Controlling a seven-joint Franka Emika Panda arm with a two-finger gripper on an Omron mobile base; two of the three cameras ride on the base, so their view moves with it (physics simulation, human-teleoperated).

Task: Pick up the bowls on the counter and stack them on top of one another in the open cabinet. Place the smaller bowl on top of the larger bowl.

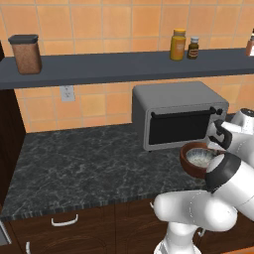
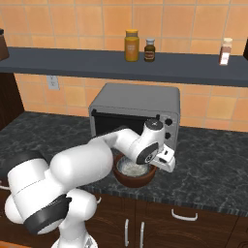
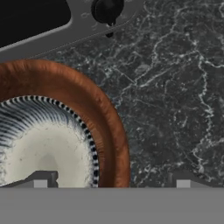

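Observation:
The larger bowl, glossy reddish-brown, stands on the black marbled counter just in front of the microwave. The smaller bowl, pale and ribbed, sits inside it. My gripper hangs open over the brown bowl's right rim, pointing down. One fingertip is above the small bowl and the other is above bare counter, so the brown wall lies between them untouched. The open cabinet's grey shelf board runs along the tiled wall above.
A grey microwave stands directly behind the bowls. On the shelf are a yellow jar, a small dark bottle, a black-lidded brown jar and a spice shaker. The counter's left stretch is bare stone.

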